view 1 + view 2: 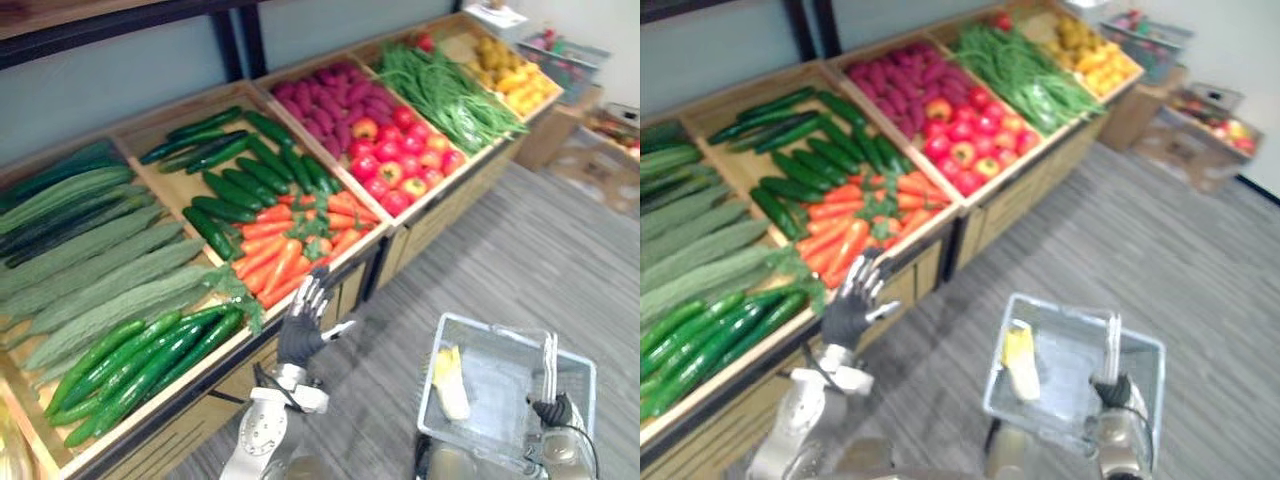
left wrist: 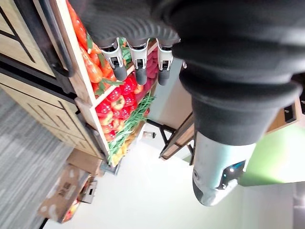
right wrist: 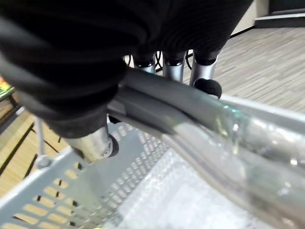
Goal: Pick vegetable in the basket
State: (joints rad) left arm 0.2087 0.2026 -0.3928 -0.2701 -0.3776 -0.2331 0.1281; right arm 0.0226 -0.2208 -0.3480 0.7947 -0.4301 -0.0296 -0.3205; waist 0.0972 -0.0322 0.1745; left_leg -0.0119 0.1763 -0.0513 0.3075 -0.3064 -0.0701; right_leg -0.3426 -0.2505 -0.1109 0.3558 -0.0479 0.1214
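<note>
My left hand [image 1: 300, 335] is raised and open, its fingers [image 2: 138, 67] straight, just in front of the crate edge below the carrots [image 1: 290, 245], and it holds nothing. A clear grey basket [image 1: 480, 325] hangs at the lower right. My right hand [image 1: 553, 412] is shut on the basket handle [image 3: 181, 100], with its fingers [image 3: 174, 69] curled over the bar. One pale yellow vegetable [image 1: 450, 380] lies inside the basket by its left wall.
Sloping wooden crates hold light green cucumbers [image 1: 130, 360], ridged gourds [image 1: 90, 260], dark cucumbers [image 1: 240, 170], purple sweet potatoes [image 1: 335, 100], red fruit [image 1: 400, 160], green beans [image 1: 450, 95] and yellow produce [image 1: 510, 70]. Cardboard boxes [image 1: 600, 150] stand on the grey floor at the right.
</note>
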